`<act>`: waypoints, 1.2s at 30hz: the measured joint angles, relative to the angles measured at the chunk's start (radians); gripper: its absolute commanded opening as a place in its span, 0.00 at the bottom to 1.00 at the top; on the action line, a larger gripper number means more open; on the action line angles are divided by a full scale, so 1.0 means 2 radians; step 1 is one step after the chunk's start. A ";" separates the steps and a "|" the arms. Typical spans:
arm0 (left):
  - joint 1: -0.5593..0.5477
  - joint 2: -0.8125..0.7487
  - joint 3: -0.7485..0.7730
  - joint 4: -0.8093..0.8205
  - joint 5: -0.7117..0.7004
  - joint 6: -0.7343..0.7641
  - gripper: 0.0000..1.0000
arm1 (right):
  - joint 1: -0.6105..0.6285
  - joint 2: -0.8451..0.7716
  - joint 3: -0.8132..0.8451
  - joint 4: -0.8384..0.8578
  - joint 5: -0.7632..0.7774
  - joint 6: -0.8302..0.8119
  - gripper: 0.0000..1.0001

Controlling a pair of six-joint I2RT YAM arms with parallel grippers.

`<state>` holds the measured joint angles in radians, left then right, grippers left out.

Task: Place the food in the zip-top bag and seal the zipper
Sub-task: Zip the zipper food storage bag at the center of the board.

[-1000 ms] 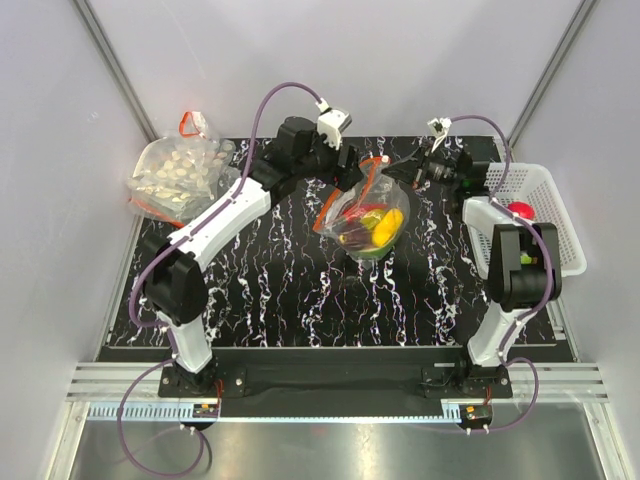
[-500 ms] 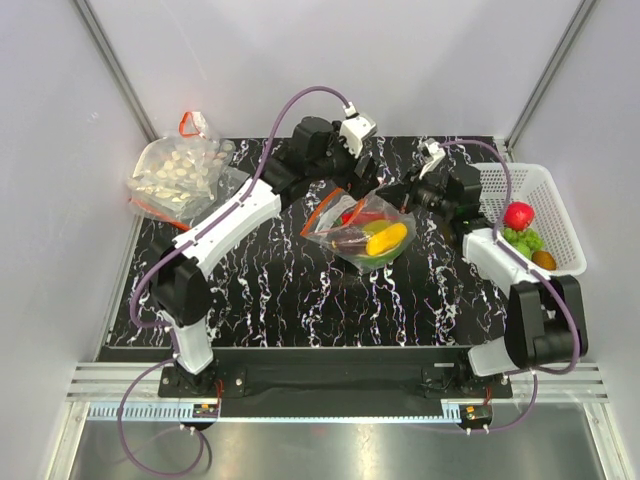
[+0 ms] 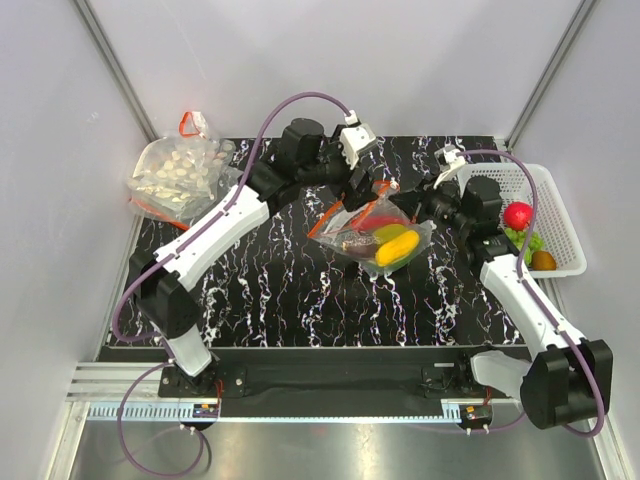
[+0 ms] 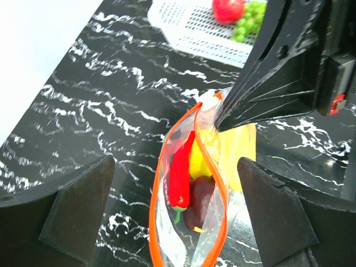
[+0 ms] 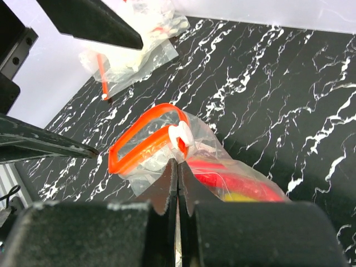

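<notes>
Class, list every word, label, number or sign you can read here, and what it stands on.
No readable text anywhere.
Clear zip-top bag and white plastic basket: no print visible.
Small red patch on the black right hand: too blurred to read.

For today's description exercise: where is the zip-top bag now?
In the top view, the zip-top bag sits mid-table, between the left gripper and right gripper, left of the basket.
</notes>
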<state>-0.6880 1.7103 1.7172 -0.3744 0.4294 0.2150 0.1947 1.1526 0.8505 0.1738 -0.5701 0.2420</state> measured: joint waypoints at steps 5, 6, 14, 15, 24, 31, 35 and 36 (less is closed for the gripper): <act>-0.002 0.008 0.015 -0.003 0.028 0.022 0.98 | 0.005 -0.010 0.000 -0.029 0.004 0.000 0.00; -0.002 0.009 0.015 -0.003 0.031 0.026 0.98 | 0.007 -0.010 0.000 -0.034 0.005 0.000 0.00; -0.003 0.041 0.018 -0.011 0.054 0.038 0.96 | 0.018 -0.026 0.000 -0.057 0.014 -0.006 0.00; -0.003 0.044 0.018 -0.012 0.058 0.037 0.95 | 0.019 -0.028 0.000 -0.058 0.015 -0.006 0.00; -0.003 0.049 -0.002 -0.008 0.075 0.019 0.00 | 0.022 -0.031 0.000 -0.062 0.019 -0.010 0.12; -0.004 0.041 -0.045 0.005 0.103 0.019 0.00 | 0.022 -0.044 0.000 -0.073 0.023 -0.020 0.42; -0.003 0.021 -0.055 0.001 0.109 0.022 0.00 | 0.023 -0.058 -0.002 -0.072 0.030 -0.028 0.53; -0.003 0.014 -0.055 0.001 0.110 0.023 0.00 | 0.023 -0.062 -0.002 -0.072 0.031 -0.030 0.55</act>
<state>-0.6945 1.7374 1.6073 -0.3733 0.6498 0.2611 0.2405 1.0286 0.8455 0.0292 -0.5083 0.1829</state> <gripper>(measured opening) 0.009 0.512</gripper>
